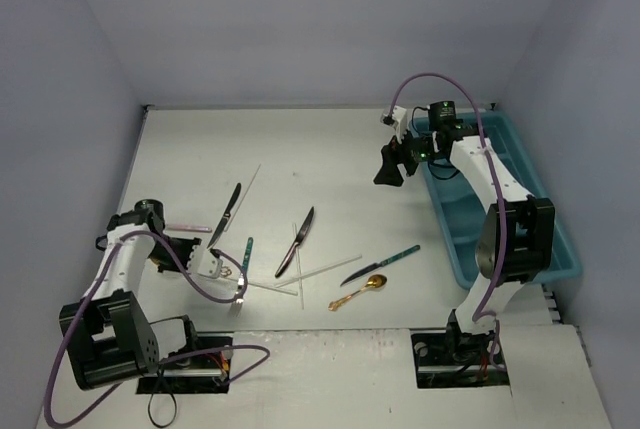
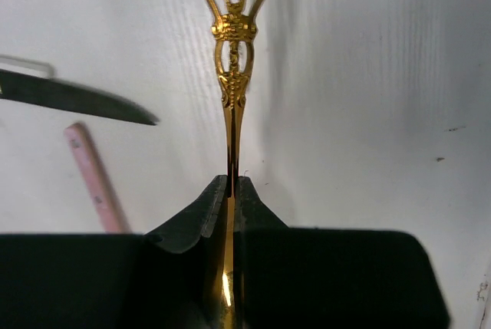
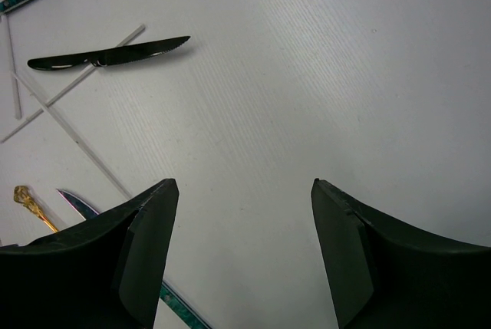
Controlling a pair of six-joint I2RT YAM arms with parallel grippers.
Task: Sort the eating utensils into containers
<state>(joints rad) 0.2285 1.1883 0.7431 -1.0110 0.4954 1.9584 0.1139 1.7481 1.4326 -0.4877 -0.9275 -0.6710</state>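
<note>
My left gripper (image 2: 232, 183) is shut on a gold utensil (image 2: 234, 60); its ornate handle sticks out past the fingertips and its other end is hidden between the pads. In the top view this gripper (image 1: 238, 287) is low over the table at the near left. The right gripper (image 3: 245, 191) is open with nothing between its fingers, and it hangs (image 1: 391, 164) above the table just left of the teal-blue tray (image 1: 560, 249). Loose on the table lie two dark knives (image 1: 225, 214) (image 1: 297, 239), a gold spoon (image 1: 360, 292), a teal-handled knife (image 1: 380, 264), a teal-handled fork (image 1: 246, 252) and thin white sticks (image 1: 320, 269).
A pink handle (image 2: 92, 179) and a dark knife blade (image 2: 77, 99) lie just beyond the left gripper. White walls enclose the table on three sides. The tray stands along the right wall beside the right arm's base (image 1: 462, 349).
</note>
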